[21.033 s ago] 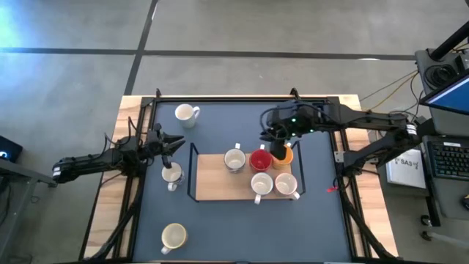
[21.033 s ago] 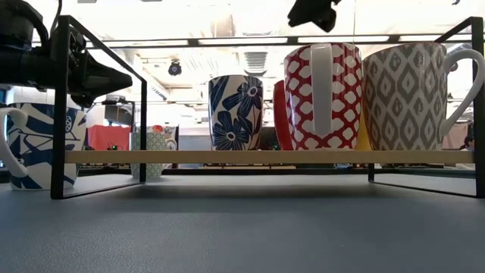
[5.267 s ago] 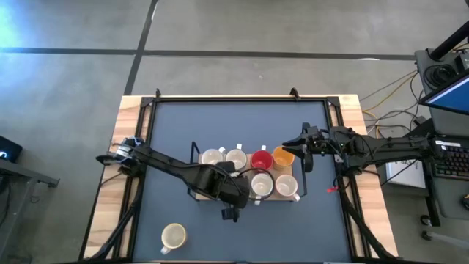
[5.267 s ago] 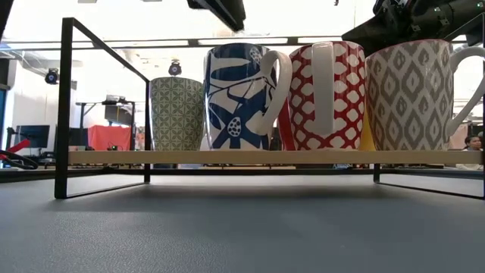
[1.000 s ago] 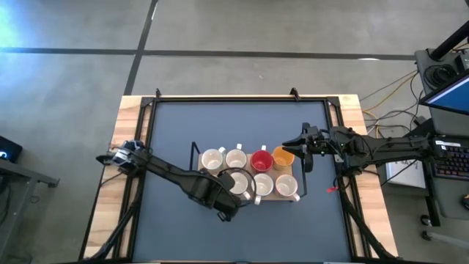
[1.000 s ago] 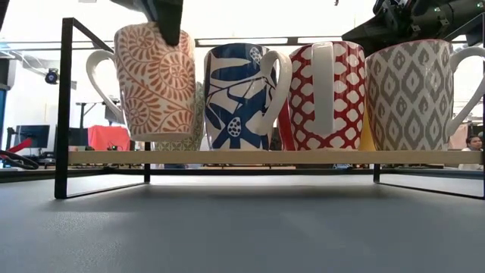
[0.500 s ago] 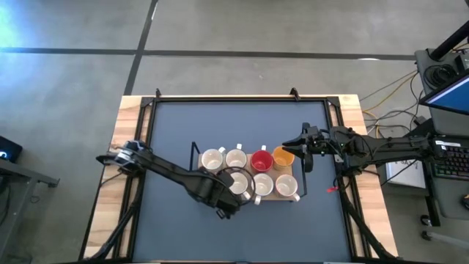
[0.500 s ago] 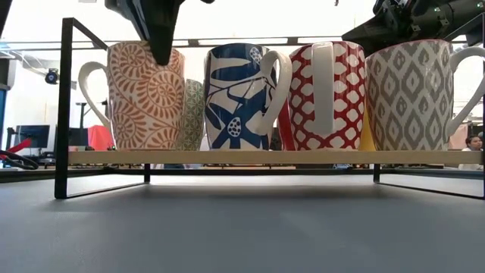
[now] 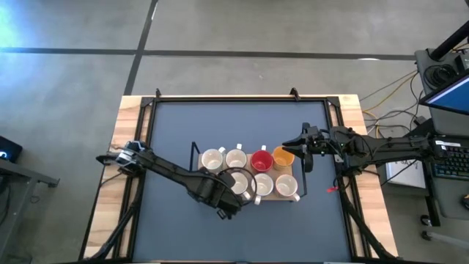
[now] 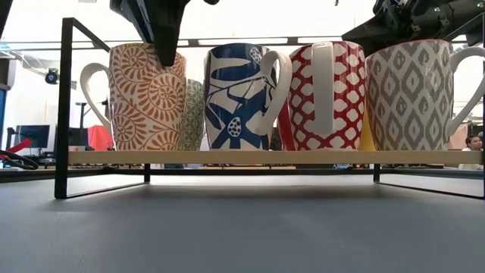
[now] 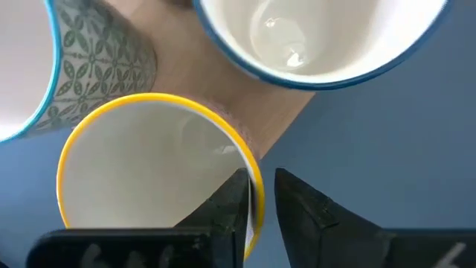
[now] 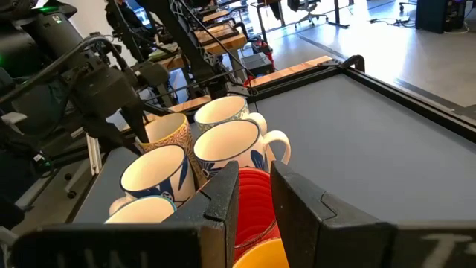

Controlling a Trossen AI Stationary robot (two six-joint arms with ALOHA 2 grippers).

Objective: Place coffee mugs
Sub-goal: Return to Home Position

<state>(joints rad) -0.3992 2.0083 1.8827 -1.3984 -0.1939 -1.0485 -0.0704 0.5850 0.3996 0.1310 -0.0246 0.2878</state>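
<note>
left end effector (image 11: pixel 260 177): opening around the rim of the orange-patterned mug (image 10: pixel 148 98), one finger (image 11: pixel 227 205) inside the mug, the other outside, mug wall no longer pinched between them. That mug sits upright on the wood shelf (image 10: pixel 273 157), front row, left end, handle pointing outward, away from its neighbours. Next along the front row: blue-flower mug (image 10: pixel 235 95), then red-lattice mug (image 10: pixel 299 98), then grey-diamond mug (image 10: pixel 405 95), all upright and close together. green-patterned mug (image 10: pixel 194 114) shows only as a sliver behind, in the gap between orange-patterned and blue-flower. High view: back row holds four mugs, with solid red mug (image 9: pixel 260 160) and solid orange mug (image 9: pixel 283 156) at its right end; left arm (image 9: pixel 168 170) lies diagonally over the shelf's front-left corner and hides the released mug there. right end effector (image 12: pixel 254 175): fingers slightly apart, holding nothing, hovers above the shelf's right end near the solid orange mug. Shelf stands in the middle of the table (image 9: pixel 220 125), black wire frame around it
</note>
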